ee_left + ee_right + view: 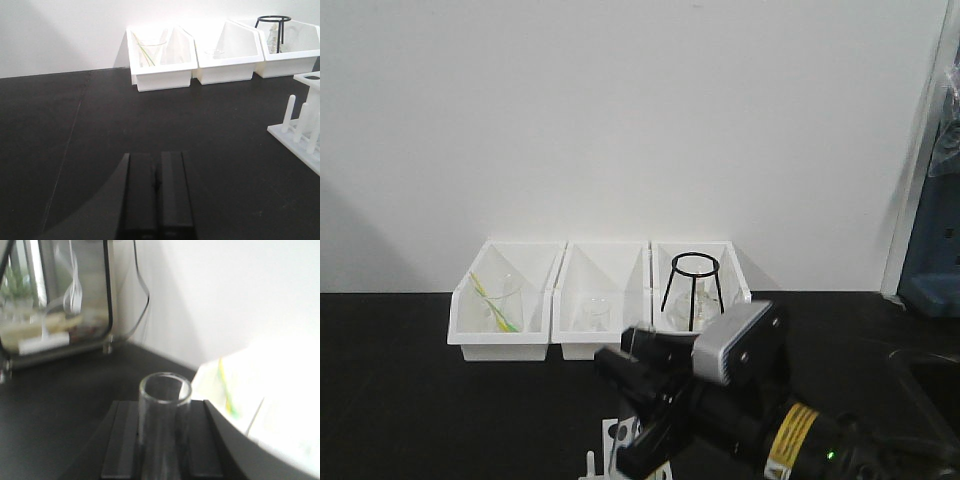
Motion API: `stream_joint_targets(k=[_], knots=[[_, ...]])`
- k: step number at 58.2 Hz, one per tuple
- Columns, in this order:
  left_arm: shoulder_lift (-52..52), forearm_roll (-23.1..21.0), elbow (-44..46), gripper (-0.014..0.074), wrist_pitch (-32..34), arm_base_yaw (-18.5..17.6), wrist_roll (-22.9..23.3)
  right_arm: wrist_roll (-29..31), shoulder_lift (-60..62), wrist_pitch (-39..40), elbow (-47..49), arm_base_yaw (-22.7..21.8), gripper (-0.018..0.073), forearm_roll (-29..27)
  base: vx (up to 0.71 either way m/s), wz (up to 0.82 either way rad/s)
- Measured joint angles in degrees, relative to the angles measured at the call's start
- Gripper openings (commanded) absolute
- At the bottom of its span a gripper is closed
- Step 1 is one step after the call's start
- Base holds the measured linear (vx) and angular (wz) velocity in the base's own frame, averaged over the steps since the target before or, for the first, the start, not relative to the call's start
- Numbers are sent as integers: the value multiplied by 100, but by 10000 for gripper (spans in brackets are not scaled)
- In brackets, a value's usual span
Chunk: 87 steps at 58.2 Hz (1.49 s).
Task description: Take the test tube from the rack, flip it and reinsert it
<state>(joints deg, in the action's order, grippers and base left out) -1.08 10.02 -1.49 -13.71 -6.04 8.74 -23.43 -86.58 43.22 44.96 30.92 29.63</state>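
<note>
Left fingers (157, 172) pressed together on nothing, low over the black desk (75, 150), left of the rack (302, 125). Right fingers (125, 437) clamped on the test tube (164, 435), open rim pointing up; that arm hides most of the rack in the front view. Behind the rack, three white bins (162, 80) along the wall, with a black tripod stand (272, 20) in the right one.

Matte black right arm (720, 425) w/ silver-grey rounded cam box (738, 345), yellow-black label band (788, 438), tiny green LED (830, 455); left pincer (156, 162) flat black rectangular bars.
</note>
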Motion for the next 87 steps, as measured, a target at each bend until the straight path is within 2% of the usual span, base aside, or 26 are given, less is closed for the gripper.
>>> stream_joint_targets(k=[8, 12, 17, 22, 26, 29, 32, 35, 38, 42, 48, 49, 54, 56, 59, 63, 72, 87], knots=[[0, 0, 0, -6, 0, 0, 0, -257, 865, -949, 422, 0, -13, 37, 0, 0], [0, 0, 0, -6, 0, 0, 0, 21, 1153, -1563, 623, 0, -13, 265, 0, 0], [0, 0, 0, -6, 0, 0, 0, 1057, 1369, -2414, 842, 0, -13, 1096, 0, 0], [0, 0, 0, -6, 0, 0, 0, 2904, 1452, -3313, 926, 5, -11, 2619, 0, 0], [0, 0, 0, -6, 0, 0, 0, 3943, 1452, -3924, 926, 5, -10, 3509, 0, 0], [0, 0, 0, -6, 0, 0, 0, 4362, 1433, -4256, 919, 5, -8, 3871, 0, 0], [0, 0, 0, -6, 0, 0, 0, 4459, 1433, -4447, 919, 5, -7, 4006, 0, 0], [0, 0, 0, -6, 0, 0, 0, 4337, 1433, -4492, 919, 5, -6, 4010, 0, 0], [0, 0, 0, -6, 0, 0, 0, 3949, 1433, -4492, 931, 5, -6, 3866, 0, 0], [0, 0, 0, -6, 0, 0, 0, 2851, 1433, -4491, 1000, 5, -4, 3259, 0, 0], [0, 0, 0, -6, 0, 0, 0, 713, 1433, -4275, 1103, -85, -3, 2036, 0, 0], [0, 0, 0, -6, 0, 0, 0, 205, 1433, -4127, 1103, -136, -3, 1787, 0, 0], [0, 0, 0, -6, 0, 0, 0, -1004, 1380, -3324, 971, -352, -3, 1333, 0, 0], [0, 0, 0, -6, 0, 0, 0, -1269, 1340, -2933, 863, -439, -3, 1264, 0, 0], [0, 0, 0, -6, 0, 0, 0, -1488, 1261, -2315, 625, -550, -3, 1220, 0, 0], [0, 0, 0, -6, 0, 0, 0, -1477, 1134, -1586, 270, -634, -3, 1177, 0, 0], [0, 0, 0, -6, 0, 0, 0, -694, 722, -215, -349, -648, -3, 1261, 0, 0], [0, 0, 0, -6, 0, 0, 0, -174, -29, 984, -482, -648, -3, 1437, 0, 0]])
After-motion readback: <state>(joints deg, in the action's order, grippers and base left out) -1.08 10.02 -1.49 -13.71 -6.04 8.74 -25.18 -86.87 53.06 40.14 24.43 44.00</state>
